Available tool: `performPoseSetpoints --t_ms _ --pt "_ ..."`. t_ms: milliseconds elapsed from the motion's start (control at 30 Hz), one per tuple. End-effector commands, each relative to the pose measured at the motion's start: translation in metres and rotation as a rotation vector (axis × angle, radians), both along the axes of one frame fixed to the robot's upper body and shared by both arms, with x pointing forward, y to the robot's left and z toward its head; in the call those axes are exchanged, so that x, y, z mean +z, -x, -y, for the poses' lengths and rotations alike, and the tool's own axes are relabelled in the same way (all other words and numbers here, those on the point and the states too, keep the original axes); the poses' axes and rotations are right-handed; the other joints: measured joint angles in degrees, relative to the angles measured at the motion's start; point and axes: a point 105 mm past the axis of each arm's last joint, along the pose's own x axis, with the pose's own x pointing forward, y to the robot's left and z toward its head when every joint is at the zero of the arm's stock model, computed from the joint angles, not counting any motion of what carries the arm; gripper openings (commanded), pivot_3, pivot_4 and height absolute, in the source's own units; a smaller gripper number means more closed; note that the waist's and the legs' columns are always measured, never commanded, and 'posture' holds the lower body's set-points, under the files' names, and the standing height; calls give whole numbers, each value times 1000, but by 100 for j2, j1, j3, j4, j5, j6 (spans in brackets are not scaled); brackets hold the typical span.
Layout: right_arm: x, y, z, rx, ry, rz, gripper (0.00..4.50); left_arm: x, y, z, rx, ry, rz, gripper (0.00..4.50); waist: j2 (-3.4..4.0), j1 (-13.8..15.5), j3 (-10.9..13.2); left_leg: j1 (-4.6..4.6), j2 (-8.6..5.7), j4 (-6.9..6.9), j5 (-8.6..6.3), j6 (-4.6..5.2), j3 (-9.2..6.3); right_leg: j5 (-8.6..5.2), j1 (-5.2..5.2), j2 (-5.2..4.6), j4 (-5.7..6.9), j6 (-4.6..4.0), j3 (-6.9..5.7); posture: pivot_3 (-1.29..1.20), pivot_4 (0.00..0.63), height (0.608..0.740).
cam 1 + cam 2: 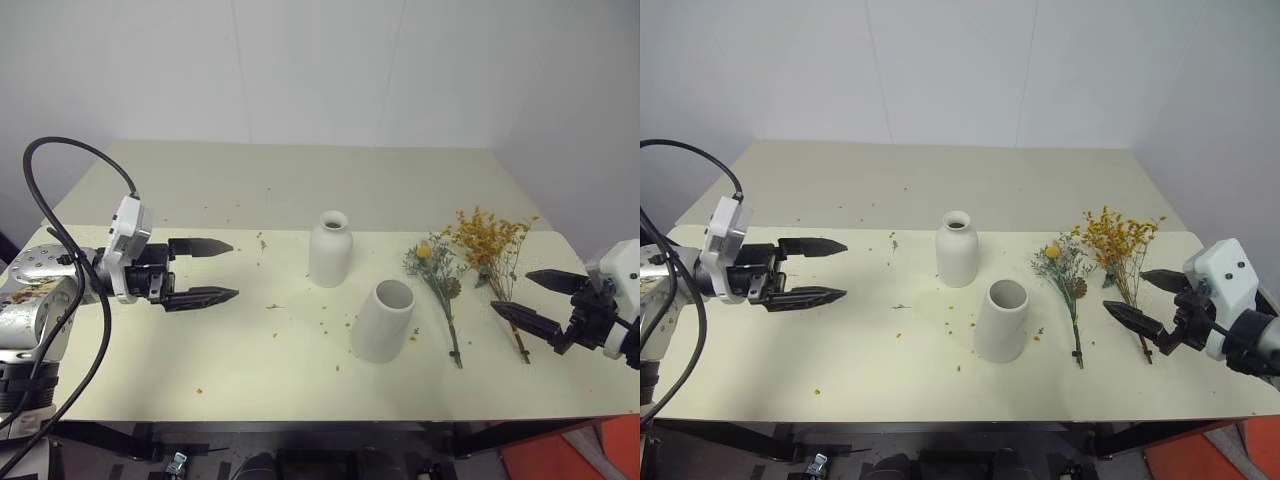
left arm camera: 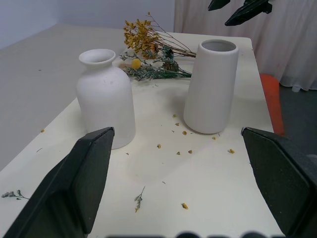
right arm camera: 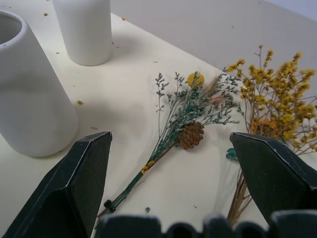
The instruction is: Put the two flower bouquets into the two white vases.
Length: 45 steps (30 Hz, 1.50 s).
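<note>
Two white vases stand upright mid-table: a bottle-shaped one (image 1: 330, 250) and, nearer the front edge, a wider cylinder (image 1: 383, 320). To their right both bouquets lie flat side by side, stems toward the front: grey-green sprigs with a round yellow bloom and a pine cone (image 1: 437, 270), and a bushy yellow-orange spray (image 1: 492, 245). My right gripper (image 1: 512, 290) is open, hovering just right of the spray's stems, which lie close by its lower finger. My left gripper (image 1: 232, 268) is open and empty, well left of the bottle vase and pointing toward it.
Small dried flower crumbs (image 1: 325, 320) are scattered over the cream table (image 1: 200, 350). A black cable (image 1: 70, 150) loops above my left arm. An orange object (image 1: 580, 455) sits on the floor past the table's front right corner. White walls close off the back.
</note>
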Motion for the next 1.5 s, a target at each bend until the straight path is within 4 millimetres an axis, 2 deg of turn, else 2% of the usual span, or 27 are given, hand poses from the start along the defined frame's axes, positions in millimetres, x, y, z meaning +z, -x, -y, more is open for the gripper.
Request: performPoseSetpoints --t_ms 33,400,667,767,933,1100,1200,1500 --pt "8 -1 2 -14 21 21 4500 11 5 -1 0 -1 47 4482 0 1 0 0 0 0 0 0 0 0 0 0 0 0 0 0 150 740" --pt "7 -1 3 -36 21 15 4500 10 3 0 -2 0 44 4482 0 -1 0 0 0 0 0 0 0 0 0 0 0 0 0 0 150 740" --pt "-8 -23 29 -210 37 -85 4500 8 -1 10 -43 -57 54 4482 0 -7 0 1 0 3 0 0 0 -1 1 0 1 -2 0 0 150 740" --pt "-20 -36 44 -281 66 -150 4500 13 -2 25 -115 -86 76 4482 0 -1 0 -1 -2 7 0 0 1 -11 0 0 1 -22 2 0 150 740" --pt "-28 -55 58 -355 66 -195 4500 20 -6 52 -244 -120 108 4482 0 4 0 -4 -7 5 0 0 1 3 -1 -2 -2 1 4 0 150 740" --pt "-38 -58 62 -354 86 -249 4500 27 -11 81 -376 -161 145 4482 0 2 0 -18 -9 3 0 1 -3 3 -8 0 -4 1 2 0 150 740" --pt "-49 -61 67 -372 92 -285 4500 34 -21 97 -416 -189 176 4482 0 7 0 -24 -12 7 0 1 -4 4 -7 -1 -6 5 2 0 150 740" --pt "-71 -71 74 -355 107 -356 4500 64 -37 149 -555 -265 263 4482 1 -45 0 -25 -15 13 1 1 -5 10 -8 -1 -7 15 7 0 150 740"
